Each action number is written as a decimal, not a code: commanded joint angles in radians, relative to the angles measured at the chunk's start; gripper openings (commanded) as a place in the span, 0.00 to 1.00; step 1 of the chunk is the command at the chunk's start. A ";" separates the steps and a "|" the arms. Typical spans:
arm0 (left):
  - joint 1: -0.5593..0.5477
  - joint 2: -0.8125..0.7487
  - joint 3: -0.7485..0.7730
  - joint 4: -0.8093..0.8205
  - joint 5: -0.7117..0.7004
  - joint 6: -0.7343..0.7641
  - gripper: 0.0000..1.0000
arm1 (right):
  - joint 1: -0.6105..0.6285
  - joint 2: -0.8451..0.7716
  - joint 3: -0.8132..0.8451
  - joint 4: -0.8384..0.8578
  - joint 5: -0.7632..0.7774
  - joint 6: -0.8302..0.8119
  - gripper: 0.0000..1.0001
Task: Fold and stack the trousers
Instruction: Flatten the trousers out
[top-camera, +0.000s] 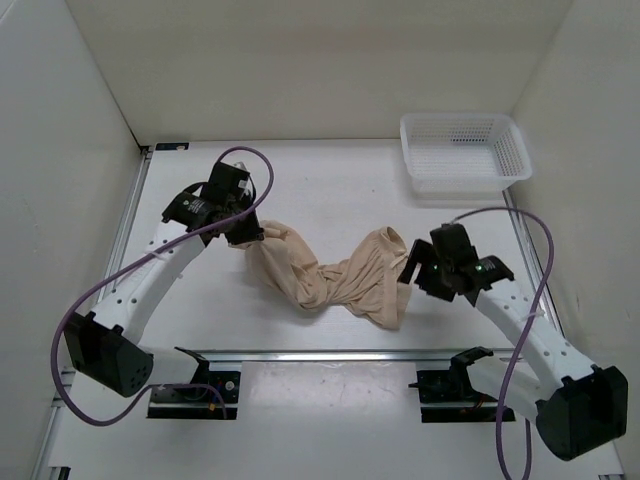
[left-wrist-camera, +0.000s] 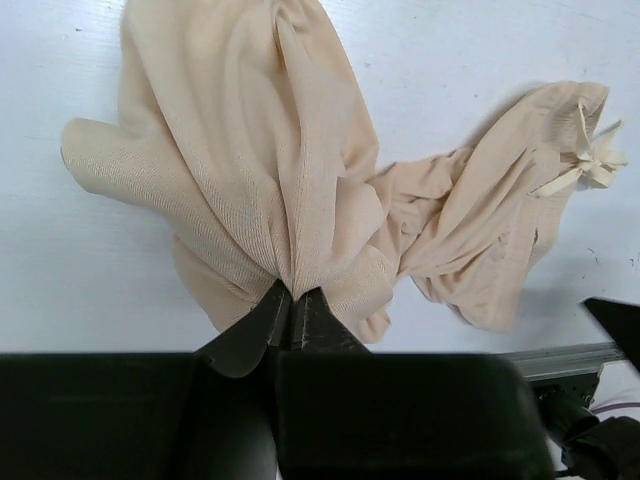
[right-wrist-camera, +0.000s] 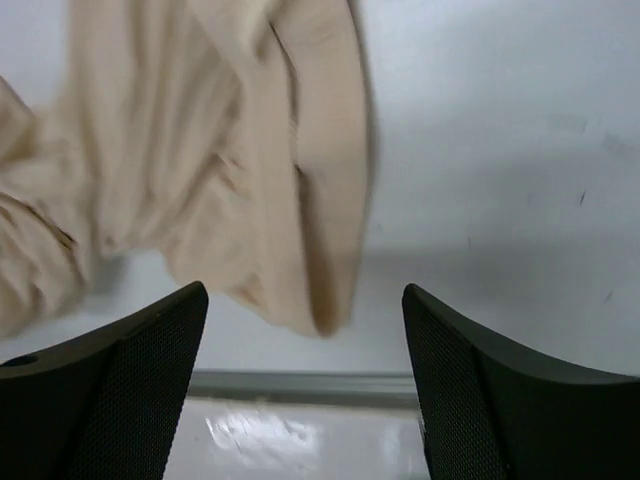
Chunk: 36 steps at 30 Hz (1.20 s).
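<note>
Top external view: the trousers are recorded lying bunched and twisted across the middle of the white bench, well apart from the white mesh basket in the upper right of the frame. The left tool is seen at the left end of the cloth, and the right tool just beside its right end. A metal rail is noted along the lower part of the frame, below the garment.

Left wrist view: the left tool is found closed on a gathered fold of the trousers, its fingers pinched together at lower centre with the cloth fanning upward from them. A knotted drawstring is visible at the waistband in the upper right of the frame.

Right wrist view: the right tool is found with its fingers spread wide apart and nothing clamped between them. The trousers fill the upper left of the frame, and a folded edge reaches down to about the level of the fingertips. Whether that edge touches either finger cannot be told.
</note>
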 joint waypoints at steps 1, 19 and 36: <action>0.008 -0.005 0.032 -0.051 -0.009 0.023 0.10 | 0.005 -0.093 -0.159 -0.025 -0.183 0.147 0.83; 0.026 -0.045 0.023 -0.069 -0.018 0.004 0.10 | 0.005 -0.066 -0.496 0.428 -0.391 0.404 0.61; 0.356 0.208 0.865 -0.308 0.042 0.109 0.10 | -0.161 0.211 0.743 -0.081 0.103 -0.115 0.01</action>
